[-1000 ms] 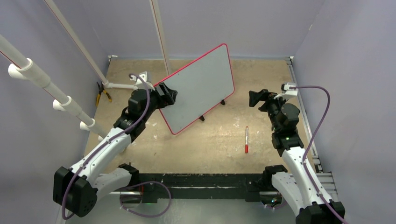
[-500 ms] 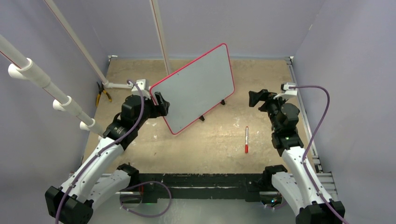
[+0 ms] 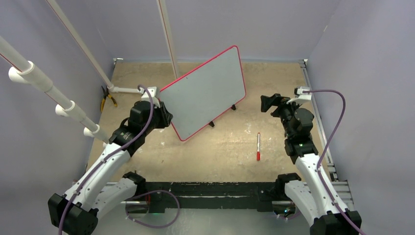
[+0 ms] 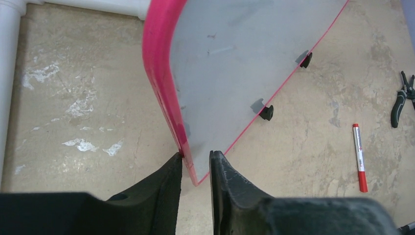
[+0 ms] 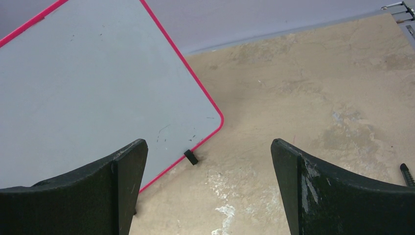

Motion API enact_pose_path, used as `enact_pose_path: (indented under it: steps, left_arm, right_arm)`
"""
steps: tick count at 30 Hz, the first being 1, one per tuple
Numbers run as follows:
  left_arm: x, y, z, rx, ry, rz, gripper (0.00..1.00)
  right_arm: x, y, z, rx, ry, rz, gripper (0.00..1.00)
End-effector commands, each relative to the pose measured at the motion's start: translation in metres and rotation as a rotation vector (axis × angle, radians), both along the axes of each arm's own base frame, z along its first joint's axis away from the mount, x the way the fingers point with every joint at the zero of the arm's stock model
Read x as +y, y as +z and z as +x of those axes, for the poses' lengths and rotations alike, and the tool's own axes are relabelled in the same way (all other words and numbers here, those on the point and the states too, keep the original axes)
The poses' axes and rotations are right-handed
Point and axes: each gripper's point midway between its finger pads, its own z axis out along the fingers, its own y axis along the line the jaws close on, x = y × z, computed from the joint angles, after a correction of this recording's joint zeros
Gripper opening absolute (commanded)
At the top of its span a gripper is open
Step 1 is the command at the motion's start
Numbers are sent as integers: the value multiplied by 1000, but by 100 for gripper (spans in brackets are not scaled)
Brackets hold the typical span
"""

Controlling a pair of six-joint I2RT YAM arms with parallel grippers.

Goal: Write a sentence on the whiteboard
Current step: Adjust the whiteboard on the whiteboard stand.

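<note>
- My left fingers [image 3: 166, 114] are drawn close on the whiteboard [image 3: 208, 95] at its lower left corner, one tip against the thick red rim and the other over the grey face; I judge this a pinch on the board.
- My right fingers [image 3: 267, 104] hang spread wide and empty above the right side of the desk [image 3: 220, 152], pointed toward the board.
- The whiteboard stands mid-desk toward the far edge, turned on a diagonal. It is propped on small black feet [image 4: 265, 112] along its lower long edge, with its face tilted upward.
- The panel is thin and flat, with rounded corners. Its pale grey surface is smooth, carries a few faint smudges and shows no writing.
- By my judgement it is stiff and light, and the glossy face is too slick to trust. The rim is the place to hold, since its raised lip gives the pads something to bite.
- Held at one corner, the board may pivot or skate on its feet, so any push should be gentle and run along the rim.
- A slim marker [image 3: 258, 147] with a white barrel and red cap lies loose toward the near right, well apart from both arms.
- Pliers [image 3: 106, 100] rest by the left edge on the scuffed, tan, mottled desk.
</note>
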Motion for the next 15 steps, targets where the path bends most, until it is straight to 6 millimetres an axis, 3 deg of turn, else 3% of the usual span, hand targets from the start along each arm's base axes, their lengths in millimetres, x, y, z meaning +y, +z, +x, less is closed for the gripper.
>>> enact_pose_path:
  steps: [1,15]
  left_arm:
    - [-8,0,5,-6,-39,-15,22]
    - [-27,3,24,-40,-76,-61,10]
  right_arm:
    - [0,25,3,-68,5,-12,99]
    - [0,23,5,-61,5,-14,99]
